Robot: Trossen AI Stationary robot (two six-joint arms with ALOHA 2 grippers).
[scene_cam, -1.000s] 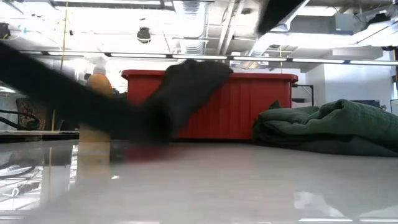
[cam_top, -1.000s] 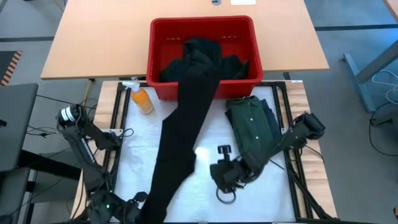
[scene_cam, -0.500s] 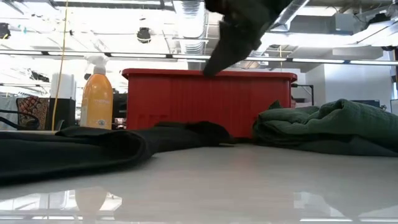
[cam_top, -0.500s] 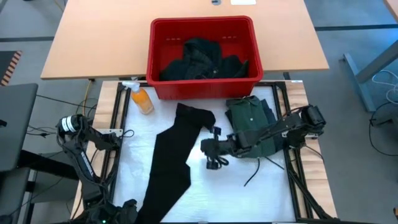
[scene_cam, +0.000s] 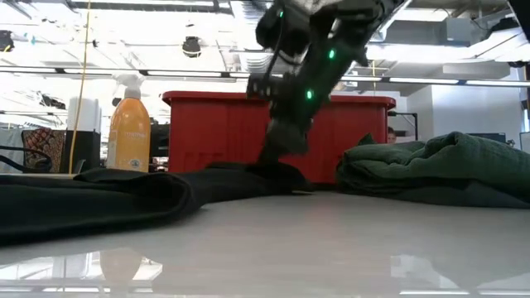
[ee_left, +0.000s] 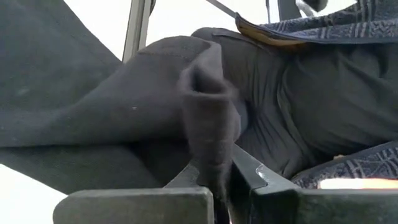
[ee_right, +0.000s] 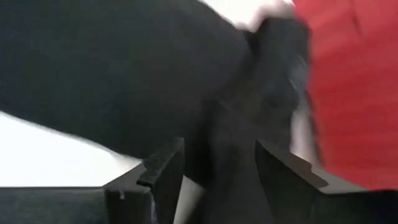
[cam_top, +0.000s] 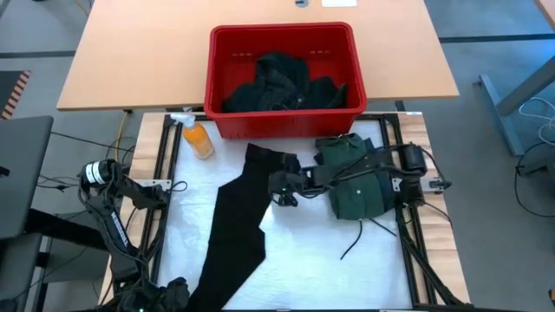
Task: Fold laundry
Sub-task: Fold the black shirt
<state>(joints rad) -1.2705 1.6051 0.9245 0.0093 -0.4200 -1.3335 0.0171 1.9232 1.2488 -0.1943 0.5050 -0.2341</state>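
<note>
High view: long black cloth garment [cam_top: 241,221] lies stretched diagonally on the white table mat [cam_top: 295,269], from lower left of frame up to centre, its upper end just below the red plastic basket [cam_top: 221,65]. More crumpled black clothing [cam_top: 282,82] sits inside the basket, upper centre. Folded dark green collared shirt [cam_top: 354,178] lies right of centre, near the basket's lower right corner. Orange spray bottle with white trigger top [cam_top: 196,137] stands left of the basket, upper left of the mat.

Right gripper [cam_top: 283,184] is at centre frame over the upper end of the black garment, arm reaching in from the right across the green shirt. Right wrist view shows its fingers [ee_right: 163,171] spread apart with black cloth between and ahead of them; whether they touch the cloth cannot be told. Low view shows this gripper low over the garment's raised end, in front of the basket.

Left gripper [cam_top: 173,290] sits at the bottom left edge of frame at the garment's lower end. Left wrist view: fingers [ee_left: 252,177] closed, pinching a fold of the black garment.
</note>
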